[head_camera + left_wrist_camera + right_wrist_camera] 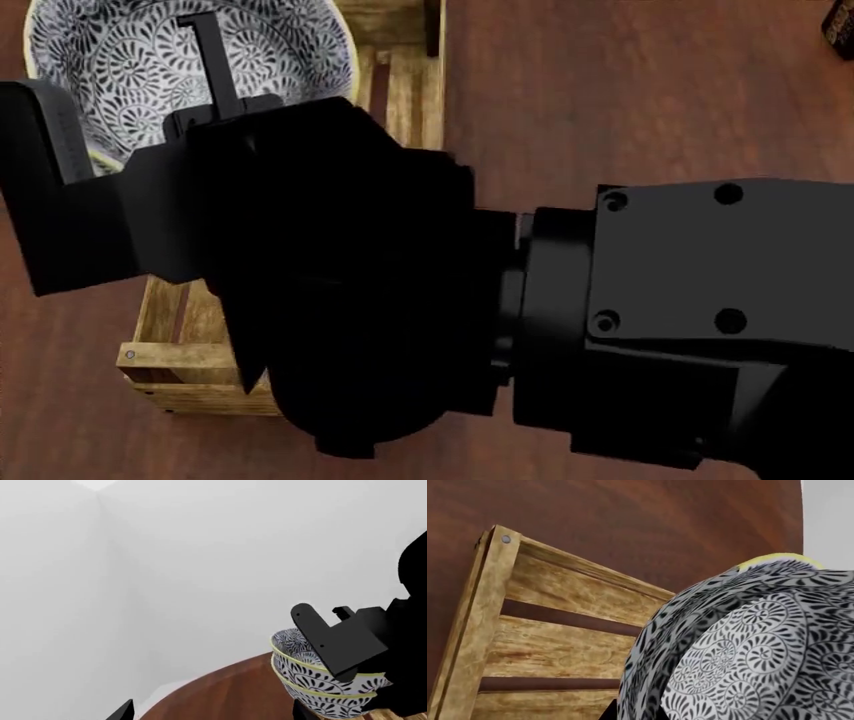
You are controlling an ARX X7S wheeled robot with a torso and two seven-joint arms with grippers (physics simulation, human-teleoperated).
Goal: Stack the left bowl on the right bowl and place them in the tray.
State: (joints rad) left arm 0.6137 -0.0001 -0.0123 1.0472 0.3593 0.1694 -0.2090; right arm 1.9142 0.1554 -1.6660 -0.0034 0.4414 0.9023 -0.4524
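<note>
A dark reddish-brown wooden table (641, 90) stands before plain white walls (200, 555) meeting at a corner.

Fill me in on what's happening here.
The two bowls are already stacked. The right hand grips the stack by its rim, one finger inside, and holds it over the tray on the wooden table. It is unclear whether the stack rests on the slats. The left hand is out of sight.

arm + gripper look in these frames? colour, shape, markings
Right arm: matte black, boxy housing with round recessed screw holes, joined to a bulky rounded wrist. Right gripper: flat black angular finger plates with rounded ends. No cables, logos or markings visible. Of the left gripper only black tips show.
</note>
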